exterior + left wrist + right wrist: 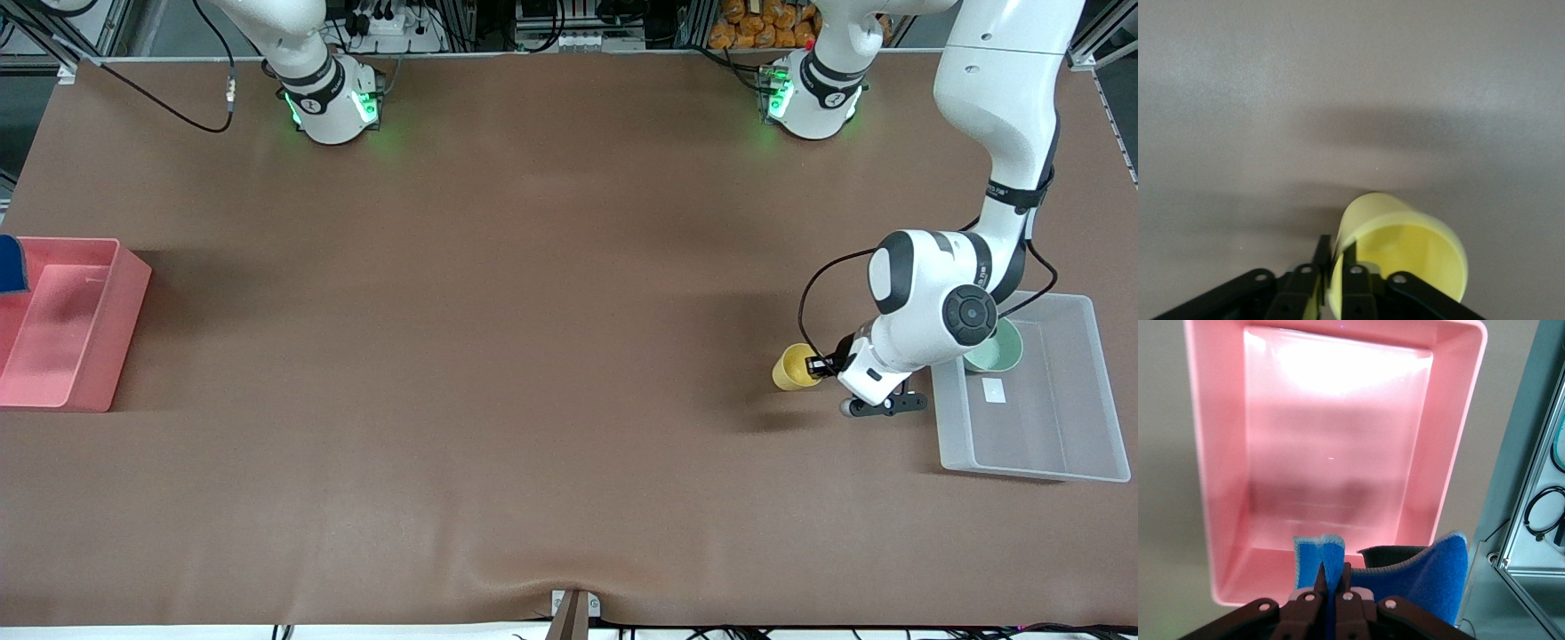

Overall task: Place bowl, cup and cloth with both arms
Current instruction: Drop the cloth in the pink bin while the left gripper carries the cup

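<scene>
My left gripper [822,364] is shut on the wall of the yellow cup [793,369], one finger inside the rim and one outside. It holds the cup tilted over the table beside the clear bin [1031,467]. The left wrist view shows the cup [1405,243] in the gripper [1336,257]. The mint-green bowl [997,348] sits in the clear bin, partly hidden by the left arm. My right gripper [1333,572] is shut on a fold of the blue cloth [1431,577] over the pink bin [1205,453]. In the front view only a corner of the cloth [11,264] shows.
The pink bin [107,356] stands at the right arm's end of the table with nothing lying in it. The clear bin stands at the left arm's end. A metal frame [1531,520] stands beside the pink bin. The brown table [533,356] stretches between the bins.
</scene>
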`<action>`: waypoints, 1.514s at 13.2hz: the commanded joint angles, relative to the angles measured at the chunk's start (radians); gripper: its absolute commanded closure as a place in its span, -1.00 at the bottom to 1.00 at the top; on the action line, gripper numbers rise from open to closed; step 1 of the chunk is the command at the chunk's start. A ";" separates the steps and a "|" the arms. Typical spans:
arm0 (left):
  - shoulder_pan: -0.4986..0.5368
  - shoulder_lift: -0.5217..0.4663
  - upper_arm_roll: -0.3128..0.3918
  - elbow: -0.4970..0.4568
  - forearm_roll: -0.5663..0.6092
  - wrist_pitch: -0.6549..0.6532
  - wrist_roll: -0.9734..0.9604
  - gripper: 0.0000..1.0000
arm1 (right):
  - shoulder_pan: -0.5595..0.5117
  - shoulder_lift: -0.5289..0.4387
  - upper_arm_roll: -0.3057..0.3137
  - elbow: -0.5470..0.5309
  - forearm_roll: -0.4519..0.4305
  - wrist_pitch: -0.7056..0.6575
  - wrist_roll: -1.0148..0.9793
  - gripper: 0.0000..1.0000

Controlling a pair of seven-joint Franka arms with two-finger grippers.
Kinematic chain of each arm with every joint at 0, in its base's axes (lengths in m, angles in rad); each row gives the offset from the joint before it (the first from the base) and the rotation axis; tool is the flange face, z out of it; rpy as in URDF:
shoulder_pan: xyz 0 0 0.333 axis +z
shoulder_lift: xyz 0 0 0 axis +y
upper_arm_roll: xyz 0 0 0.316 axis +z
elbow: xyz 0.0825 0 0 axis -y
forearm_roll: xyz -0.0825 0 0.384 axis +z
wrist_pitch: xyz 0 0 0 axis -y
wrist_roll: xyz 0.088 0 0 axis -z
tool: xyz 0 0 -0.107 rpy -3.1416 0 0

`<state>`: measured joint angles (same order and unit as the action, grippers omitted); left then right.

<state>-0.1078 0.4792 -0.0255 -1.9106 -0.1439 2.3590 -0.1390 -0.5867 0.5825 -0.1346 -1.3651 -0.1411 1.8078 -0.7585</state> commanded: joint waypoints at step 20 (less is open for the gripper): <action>0.226 0.205 0.272 0.464 -0.015 -0.192 0.565 1.00 | 0.021 0.203 0.046 -0.005 0.037 0.212 -0.010 1.00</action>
<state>0.1112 0.6603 0.2413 -1.4798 -0.1021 2.1384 0.3888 -0.5570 0.7687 -0.0941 -1.3784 -0.1214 2.0093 -0.7621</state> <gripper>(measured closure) 0.974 0.960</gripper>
